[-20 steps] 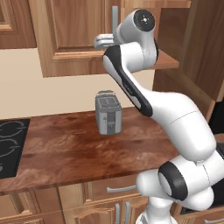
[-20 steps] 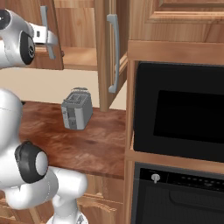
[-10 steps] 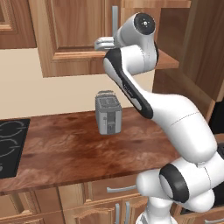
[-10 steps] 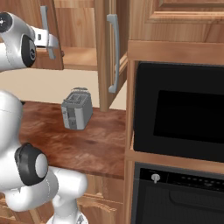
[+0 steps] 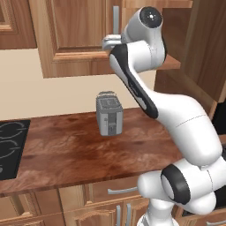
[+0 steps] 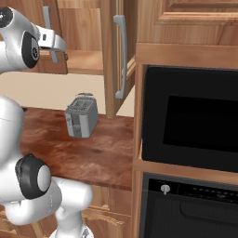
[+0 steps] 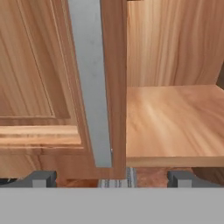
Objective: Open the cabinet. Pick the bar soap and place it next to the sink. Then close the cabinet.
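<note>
The jaws (image 7: 111,177) stand wide apart and hold nothing; in the hand view their two dark tips rise at 7 and 5 o'clock, with the lower end of a grey bar handle (image 7: 92,87) between them, straight up toward 12.

Going left to right in the hand view: the closed left door (image 7: 39,78) of the cabinet (image 5: 79,39) takes the 9 o'clock side, its handle runs down the middle, and at 3 o'clock the cabinet's right half is open, showing a bare wooden shelf (image 7: 175,122). Whether the tips touch the handle I cannot tell.

In the left base view a black stovetop (image 5: 11,148) sits at 8 o'clock on the counter (image 5: 70,154), and a grey toaster (image 5: 109,114) stands near the centre, below the cabinet. In the right base view the swung-out right door (image 6: 111,56) hangs at 12 o'clock with its own grey handle (image 6: 121,56), and a black wall oven (image 6: 190,121) fills the 3 o'clock side.

No writing or brand can be read. The bar soap cannot be made out.
</note>
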Available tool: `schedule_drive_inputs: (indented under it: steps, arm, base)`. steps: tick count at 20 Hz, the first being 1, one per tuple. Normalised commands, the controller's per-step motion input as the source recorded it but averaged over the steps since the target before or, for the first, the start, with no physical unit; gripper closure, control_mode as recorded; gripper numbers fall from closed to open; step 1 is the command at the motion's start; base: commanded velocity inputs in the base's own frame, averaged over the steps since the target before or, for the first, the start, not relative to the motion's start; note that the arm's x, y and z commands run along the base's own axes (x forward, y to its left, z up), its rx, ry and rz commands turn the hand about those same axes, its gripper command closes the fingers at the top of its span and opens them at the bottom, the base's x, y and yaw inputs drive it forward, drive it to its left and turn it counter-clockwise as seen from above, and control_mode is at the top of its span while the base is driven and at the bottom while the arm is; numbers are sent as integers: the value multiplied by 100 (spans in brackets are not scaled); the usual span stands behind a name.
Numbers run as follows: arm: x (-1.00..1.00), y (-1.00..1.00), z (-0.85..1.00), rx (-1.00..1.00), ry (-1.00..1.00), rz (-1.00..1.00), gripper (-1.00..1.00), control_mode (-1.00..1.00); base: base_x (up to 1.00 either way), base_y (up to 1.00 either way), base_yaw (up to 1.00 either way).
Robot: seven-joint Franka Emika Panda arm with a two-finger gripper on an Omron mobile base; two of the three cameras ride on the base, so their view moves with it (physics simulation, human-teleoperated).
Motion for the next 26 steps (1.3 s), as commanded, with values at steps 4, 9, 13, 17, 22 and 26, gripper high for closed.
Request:
schedule_drive_inputs:
  steps: [4,9,13,17,22,26]
  arm:
    - [11,0,0,0,0,0,-100,-100]
    - [27,4,-2,0,0,0,-100,-100]
    - [45,1,-16,0,0,0,-100,-100]
    - [22,11,-10,0,0,0,-100,-100]
    - [-4,30,-3,0,0,0,-100,-100]
    - [5,14,-10,0,0,0,-100,-100]
  base:
    - [0,0,0]
    - [0,0,0]
    - [0,0,0]
    - [0,0,0]
    - [0,0,0]
    - [0,0,0]
